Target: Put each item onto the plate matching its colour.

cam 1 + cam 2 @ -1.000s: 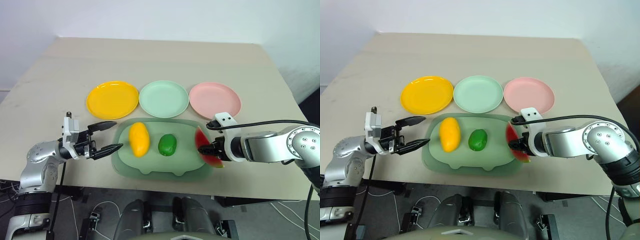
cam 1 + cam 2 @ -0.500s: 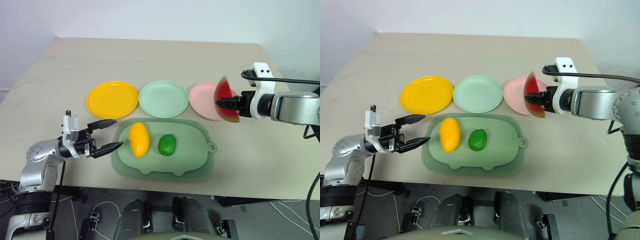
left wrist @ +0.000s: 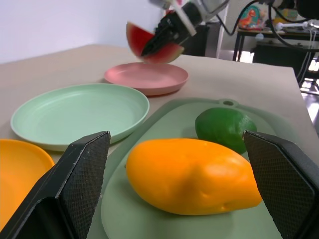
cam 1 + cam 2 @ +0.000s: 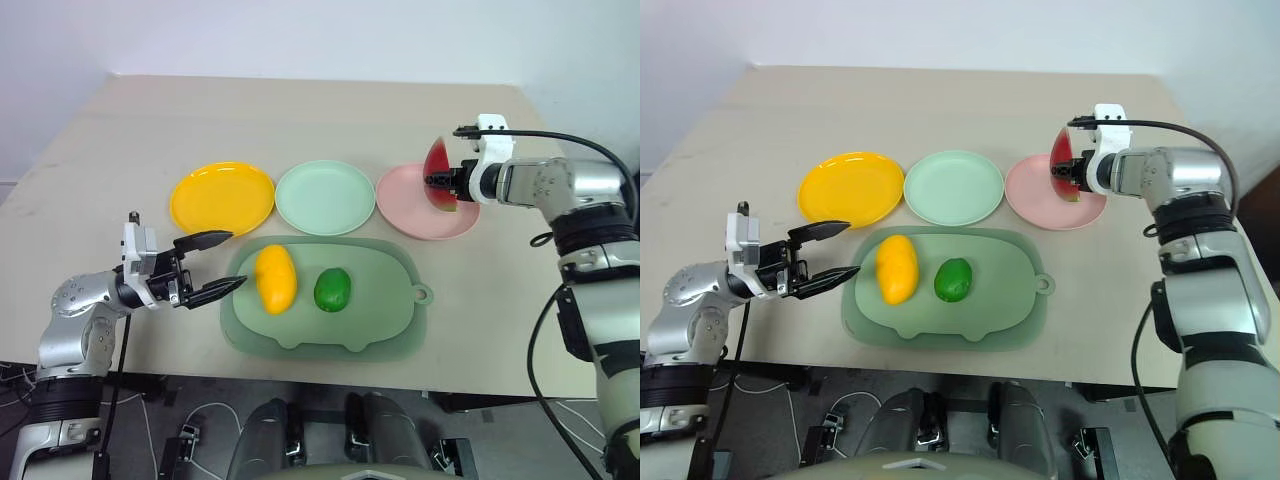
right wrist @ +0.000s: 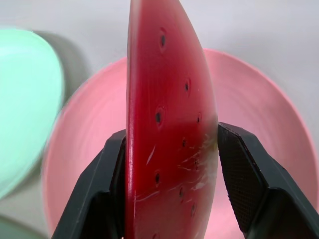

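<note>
The red watermelon wedge (image 4: 437, 172), green-rinded and seed-dotted, stands on edge clamped in the right hand (image 4: 444, 182), held above the pink plate (image 4: 412, 208). Left of that hand lie the pale mint green plate (image 4: 324, 197) and the yellow-orange plate (image 4: 222, 198). The oval mango (image 4: 275, 279) lies just beyond the wide-spread left hand (image 4: 214, 267), the glossy green fruit (image 4: 332, 289) farther beyond it.

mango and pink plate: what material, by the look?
Mango: probably moulded plastic, smooth with a soft satin sheen and uniform orange colour. Pink plate: likely matte plastic, thin even rim, flat pastel colour and no glaze shine.
</note>
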Controlling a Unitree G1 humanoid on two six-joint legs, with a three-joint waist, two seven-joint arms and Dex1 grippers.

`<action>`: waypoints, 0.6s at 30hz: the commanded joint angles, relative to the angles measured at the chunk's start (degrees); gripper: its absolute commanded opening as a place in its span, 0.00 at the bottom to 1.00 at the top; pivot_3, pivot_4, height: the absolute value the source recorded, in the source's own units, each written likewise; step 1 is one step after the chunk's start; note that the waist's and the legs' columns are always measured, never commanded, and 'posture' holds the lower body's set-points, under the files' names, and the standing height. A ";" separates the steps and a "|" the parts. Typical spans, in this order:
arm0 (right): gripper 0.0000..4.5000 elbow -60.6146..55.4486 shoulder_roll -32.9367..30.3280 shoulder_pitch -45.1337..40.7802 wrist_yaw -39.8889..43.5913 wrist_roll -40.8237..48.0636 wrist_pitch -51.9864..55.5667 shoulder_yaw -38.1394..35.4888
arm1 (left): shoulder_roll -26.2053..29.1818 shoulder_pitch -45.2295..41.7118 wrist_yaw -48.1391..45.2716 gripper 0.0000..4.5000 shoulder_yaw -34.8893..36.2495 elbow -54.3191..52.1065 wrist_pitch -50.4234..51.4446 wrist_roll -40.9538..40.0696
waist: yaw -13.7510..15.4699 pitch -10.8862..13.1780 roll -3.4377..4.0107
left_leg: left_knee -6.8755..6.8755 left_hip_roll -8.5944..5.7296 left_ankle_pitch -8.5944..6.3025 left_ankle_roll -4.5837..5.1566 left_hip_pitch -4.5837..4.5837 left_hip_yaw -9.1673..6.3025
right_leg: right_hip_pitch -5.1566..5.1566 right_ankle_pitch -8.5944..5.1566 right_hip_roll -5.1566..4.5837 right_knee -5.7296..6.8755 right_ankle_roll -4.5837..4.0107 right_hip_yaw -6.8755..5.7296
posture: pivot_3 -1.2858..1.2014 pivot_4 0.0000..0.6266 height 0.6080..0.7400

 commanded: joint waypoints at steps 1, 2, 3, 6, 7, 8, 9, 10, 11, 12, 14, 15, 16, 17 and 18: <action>0.50 3.90 1.16 -2.14 4.42 -7.57 -2.21 0.47 | 1.17 0.38 0.67 1.00 1.64 -2.45 0.16 -0.71 | -0.06 0.00 0.00 | 0.01 0.00 0.00 0.00 0.00 0.00 | -0.01 0.00 -0.01 0.01 0.00 0.00 | 0.52 0.24 0.67; 0.50 4.42 1.63 -2.07 5.57 -9.26 -3.17 0.47 | 1.23 0.53 0.83 1.00 1.67 -2.61 0.13 -0.73 | -0.14 0.01 0.01 | 0.01 0.00 0.00 0.00 0.00 0.00 | -0.01 0.00 -0.01 0.02 0.00 0.00 | 0.52 0.24 0.67; 0.50 5.19 2.19 -2.23 6.78 -10.44 -3.57 0.05 | 1.30 0.68 0.99 1.00 1.69 -2.74 0.11 -0.76 | -0.18 0.02 0.04 | 0.01 0.00 0.00 0.00 0.00 0.01 | -0.02 0.00 -0.02 0.03 0.00 0.00 | 0.52 0.24 0.67; 0.50 7.45 3.61 -2.83 8.79 -13.48 -4.61 -1.36 | 1.33 1.12 1.47 1.00 1.64 -3.43 0.22 -0.91 | -0.32 0.02 0.04 | 0.02 0.00 0.04 -0.06 0.03 0.02 | -0.03 0.00 -0.02 0.11 0.00 0.01 | 0.52 0.24 0.67; 0.50 8.00 4.03 -3.06 9.20 -14.41 -4.89 -1.82 | 1.31 1.23 1.65 1.00 1.61 -3.68 0.27 -0.94 | -0.41 0.02 0.04 | 0.02 0.01 0.05 -0.08 0.04 0.02 | -0.03 0.00 -0.02 0.13 0.00 0.01 | 0.52 0.24 0.67; 0.50 8.34 4.43 -3.28 9.54 -15.33 -5.28 -2.07 | 1.30 1.35 1.84 1.00 1.60 -3.94 0.30 -0.97 | -0.51 0.02 0.04 | 0.02 0.01 0.07 -0.10 0.05 0.02 | -0.03 0.00 -0.02 0.15 0.00 0.01 | 0.52 0.24 0.67; 0.50 8.47 4.77 -3.40 9.89 -16.19 -5.88 -2.36 | 1.31 1.46 1.99 1.00 1.62 -4.13 0.36 -1.03 | -0.75 0.02 0.04 | 0.02 0.01 0.09 -0.11 0.06 0.02 | -0.03 0.00 -0.02 0.16 -0.01 0.01 | 0.52 0.24 0.67; 0.57 8.50 5.07 -3.50 10.37 -16.87 -6.50 -2.78 | 1.33 1.55 2.12 1.00 1.64 -4.29 0.41 -1.11 | -0.93 0.02 0.04 | 0.02 0.02 0.11 -0.13 0.07 0.02 | -0.03 0.01 -0.02 0.18 -0.01 0.01 | 0.52 0.24 0.67; 0.66 8.51 5.35 -3.70 10.92 -17.47 -6.55 -3.25 | 1.35 1.64 2.22 1.00 1.66 -4.42 0.46 -1.15 | -1.08 0.02 0.04 | 0.02 0.01 0.14 -0.13 0.07 0.01 | -0.03 0.02 -0.02 0.18 -0.04 0.01 | 0.52 0.24 0.67; 0.71 8.48 5.57 -3.85 11.29 -18.08 -6.69 -3.74 | 1.39 1.73 2.27 1.00 1.69 -4.52 0.49 -1.18 | -1.21 0.02 0.04 | 0.02 0.01 0.16 -0.13 0.07 0.00 | -0.03 0.03 -0.03 0.19 -0.06 0.01 | 0.52 0.24 0.67; 0.84 8.29 5.87 -4.21 11.83 -18.77 -6.60 -4.80 | 1.43 1.89 2.34 1.00 1.77 -4.72 0.58 -1.20 | -1.44 0.02 0.04 | 0.02 0.01 0.18 -0.13 0.07 0.00 | -0.03 0.05 -0.03 0.19 -0.09 0.01 | 0.52 0.24 0.67; 0.91 8.09 5.90 -4.28 11.92 -19.36 -6.64 -5.09 | 1.45 1.96 2.34 1.00 1.83 -4.80 0.56 -1.16 | -1.48 0.02 0.04 | 0.02 0.01 0.19 -0.13 0.07 0.00 | -0.03 0.06 -0.03 0.19 -0.09 0.01 | 0.52 0.24 0.67; 0.98 7.88 5.89 -4.33 11.93 -19.97 -6.61 -5.37 | 1.46 2.03 2.36 1.00 1.88 -4.90 0.57 -1.16 | -1.51 0.02 0.05 | 0.02 0.01 0.20 -0.14 0.07 0.00 | -0.03 0.06 -0.03 0.20 -0.09 0.01 | 0.52 0.24 0.67; 1.00 7.18 5.74 -4.22 12.34 -20.57 -6.80 -5.58 | 1.51 2.12 2.42 1.00 1.96 -5.07 0.66 -1.22 | -1.51 0.02 0.05 | 0.02 0.01 0.20 -0.14 0.07 0.00 | -0.04 0.06 -0.03 0.21 -0.09 0.01 | 0.52 0.24 0.67; 1.00 6.26 5.54 -4.10 13.01 -20.99 -6.81 -5.80 | 1.59 2.22 2.45 1.00 2.05 -5.24 0.75 -1.30 | -1.52 0.02 0.05 | 0.02 0.02 0.20 -0.15 0.07 0.00 | -0.05 0.06 -0.03 0.21 -0.10 0.01 | 0.52 0.24 0.67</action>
